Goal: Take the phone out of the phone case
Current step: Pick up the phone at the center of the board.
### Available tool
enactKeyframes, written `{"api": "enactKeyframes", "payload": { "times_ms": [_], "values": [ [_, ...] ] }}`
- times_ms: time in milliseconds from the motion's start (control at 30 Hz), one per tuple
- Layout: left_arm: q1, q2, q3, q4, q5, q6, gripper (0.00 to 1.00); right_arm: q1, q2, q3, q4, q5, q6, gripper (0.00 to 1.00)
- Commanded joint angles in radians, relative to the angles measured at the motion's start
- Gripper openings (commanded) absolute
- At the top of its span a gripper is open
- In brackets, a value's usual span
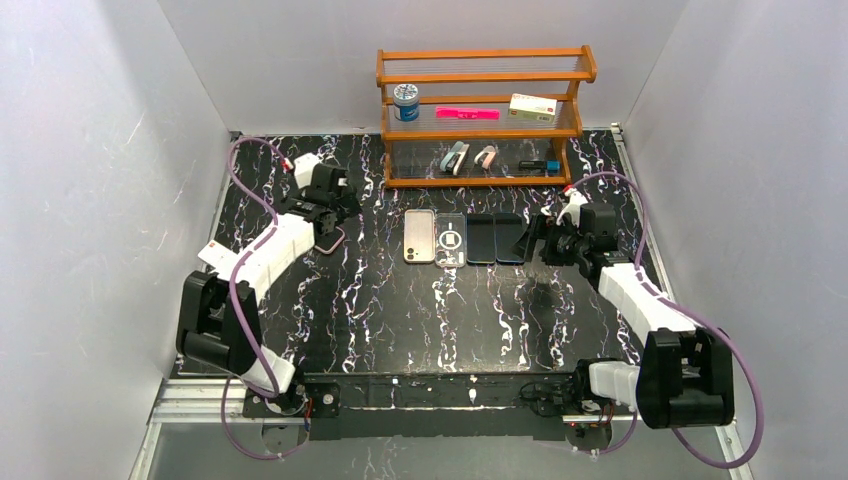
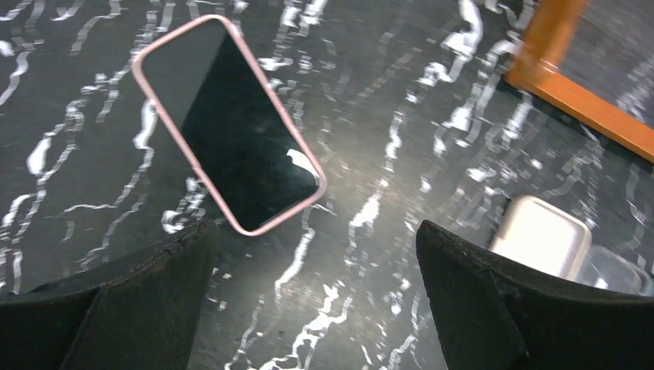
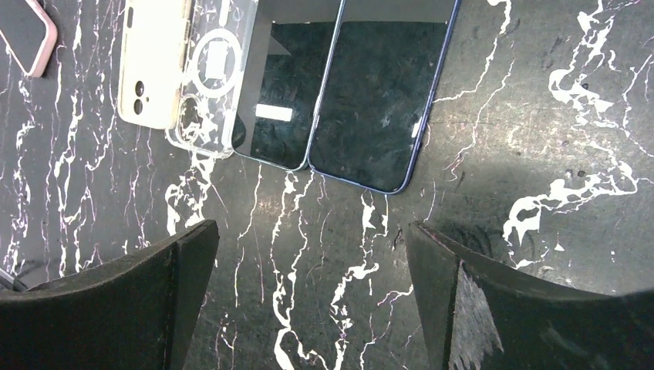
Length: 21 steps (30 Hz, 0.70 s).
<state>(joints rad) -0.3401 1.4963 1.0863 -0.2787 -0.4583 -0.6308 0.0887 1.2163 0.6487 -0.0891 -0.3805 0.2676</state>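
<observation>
A phone in a pink case [image 2: 227, 123] lies screen up on the black marble table [image 1: 400, 310], at the left [image 1: 331, 240]; it also shows in the right wrist view [image 3: 27, 35]. My left gripper [image 2: 315, 240] is open and empty, hovering just beside the phone [image 1: 335, 212]. My right gripper [image 3: 308, 239] is open and empty at the right end of a row of phones [image 1: 535, 240]. The row holds a cream phone [image 3: 154, 65] face down, a clear case [image 3: 212, 73], a dark phone [image 3: 281, 85] and a dark blue phone [image 3: 382, 92].
A wooden shelf rack [image 1: 480, 115] stands at the back with a tin, a pink item, a box and small gadgets on it; its corner shows in the left wrist view [image 2: 574, 85]. White walls close in the table on three sides.
</observation>
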Motion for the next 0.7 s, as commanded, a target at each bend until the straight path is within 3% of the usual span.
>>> {"api": "enactKeyframes", "payload": {
  "times_ms": [0,333,667],
  "values": [
    [0.08,0.023,0.016,-0.068,-0.098,-0.065,0.98,0.004,-0.066,-0.047,0.066,-0.013,0.01,0.99],
    [0.165,0.259,0.163,-0.13,-0.091,-0.154,0.98,0.004,-0.119,-0.099,0.102,-0.059,-0.02,0.99],
    [0.199,0.394,0.249,-0.191,-0.104,-0.223,0.98,0.003,-0.109,-0.116,0.118,-0.075,-0.027,0.99]
  ]
}}
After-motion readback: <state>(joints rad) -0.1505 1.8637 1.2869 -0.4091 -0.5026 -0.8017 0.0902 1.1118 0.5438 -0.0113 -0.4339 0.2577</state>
